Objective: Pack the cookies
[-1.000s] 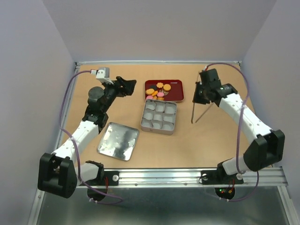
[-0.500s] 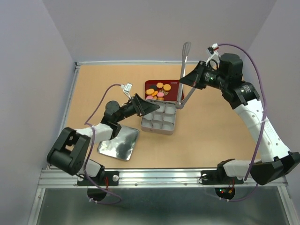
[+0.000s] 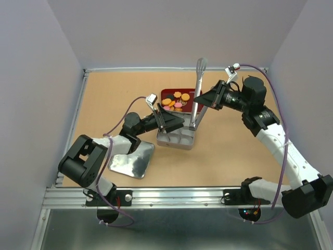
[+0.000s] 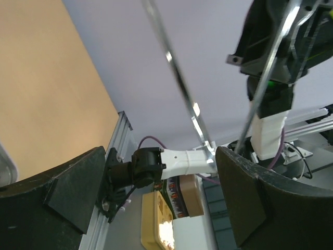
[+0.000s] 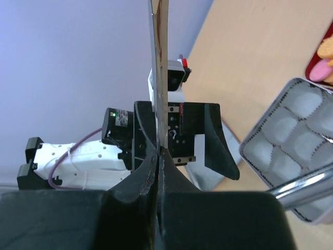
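The cookies (image 3: 176, 100) lie in a dark red tray (image 3: 187, 90) behind a silver tin (image 3: 179, 139) with compartments. Several cookies (image 5: 327, 51) also show in the right wrist view, beyond the tin (image 5: 299, 130). My right gripper (image 3: 204, 100) is shut on metal tongs (image 3: 199, 78) held roughly level, pointing to the back of the table, their near end over the tin's back right corner. In the right wrist view the gripper (image 5: 157, 151) pinches one tongs (image 5: 158, 47) blade. My left gripper (image 3: 176, 124) hovers open over the tin's back left part, empty. In its own view the left gripper (image 4: 156, 198) faces the tongs (image 4: 179, 78).
The tin's lid (image 3: 132, 159) lies flat to the front left of the tin, beside the left forearm. Purple walls close the table in on three sides. A metal rail runs along the near edge.
My left gripper has swung right from the back left of the table to the tin and opened wider. My right arm has raised the tongs and carried them left to the tin's back.
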Controlling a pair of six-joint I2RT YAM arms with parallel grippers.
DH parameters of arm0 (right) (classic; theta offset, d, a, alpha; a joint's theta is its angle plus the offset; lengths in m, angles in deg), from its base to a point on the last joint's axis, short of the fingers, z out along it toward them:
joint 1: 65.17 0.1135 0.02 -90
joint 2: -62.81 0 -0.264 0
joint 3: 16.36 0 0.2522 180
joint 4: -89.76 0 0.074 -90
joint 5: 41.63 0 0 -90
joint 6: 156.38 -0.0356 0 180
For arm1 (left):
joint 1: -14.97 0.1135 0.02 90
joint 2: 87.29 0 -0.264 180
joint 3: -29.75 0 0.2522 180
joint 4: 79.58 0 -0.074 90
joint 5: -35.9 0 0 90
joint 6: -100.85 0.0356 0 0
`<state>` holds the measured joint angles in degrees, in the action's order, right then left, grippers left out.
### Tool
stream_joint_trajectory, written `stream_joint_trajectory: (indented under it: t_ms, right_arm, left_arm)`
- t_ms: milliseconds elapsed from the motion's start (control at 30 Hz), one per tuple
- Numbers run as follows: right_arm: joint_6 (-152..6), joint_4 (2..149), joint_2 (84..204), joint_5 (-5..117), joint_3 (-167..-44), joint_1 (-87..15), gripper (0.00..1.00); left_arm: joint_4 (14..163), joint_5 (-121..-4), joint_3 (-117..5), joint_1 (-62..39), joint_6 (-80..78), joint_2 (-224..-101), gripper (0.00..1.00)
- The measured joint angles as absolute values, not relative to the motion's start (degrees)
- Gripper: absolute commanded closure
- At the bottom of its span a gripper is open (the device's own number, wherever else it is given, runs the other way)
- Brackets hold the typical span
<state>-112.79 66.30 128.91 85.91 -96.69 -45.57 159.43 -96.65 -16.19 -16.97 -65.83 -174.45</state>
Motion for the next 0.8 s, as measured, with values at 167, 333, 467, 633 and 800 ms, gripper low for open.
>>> stream_joint_trajectory:
  t_ms: [167, 333, 467, 633, 800]
  right_arm:
    - [-119.68, 79.09, 128.06, 87.22, -90.13, -45.57, 1.0]
    - [-128.53, 95.59, 127.67, 88.6, -84.21, -45.57, 0.99]
    - [-133.08, 103.22, 127.67, 88.77, -81.44, -45.57, 1.0]
    - [-136.36, 109.86, 127.67, 88.86, -79.34, -45.57, 1.0]
    - [-137.89, 113.84, 127.64, 88.66, -76.76, -45.57, 1.0]
  left_arm:
    - [160.0, -94.64, -16.19, -16.97, -66.55, -171.06, 0.01]
    - [160.81, -93.98, -16.3, -17.11, -66.64, -168.09, 0.01]
    - [160.94, -93.92, -16.78, -17.83, -66.82, -168.04, 0.01]
    - [160.77, -93.57, -17.24, -19.82, -66.77, -168.24, 0.01]
    - [160.52, -92.43, -18.01, -20.67, -66.44, -168.13, 0.01]
